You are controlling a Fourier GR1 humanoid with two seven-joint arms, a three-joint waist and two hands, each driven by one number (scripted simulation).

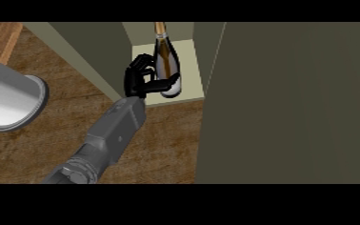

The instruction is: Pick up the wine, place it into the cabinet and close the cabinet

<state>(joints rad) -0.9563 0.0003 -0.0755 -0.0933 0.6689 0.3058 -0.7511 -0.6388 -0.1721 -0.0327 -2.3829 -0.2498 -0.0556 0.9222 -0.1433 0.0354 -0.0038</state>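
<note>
Fingers (141, 66) of left hand (143, 78) curl round wine (167, 64) inside cabinet (187, 64), thumb across its lower body. Door (281, 100) hides everything right of the cabinet opening; bottle neck cut off above.

Brown wooden counter (56, 138), grey metal pot (17, 100) (left edge)

Single head view — steeply down, close on counter (42, 124), cabinet (281, 100) probably rightward.
</note>
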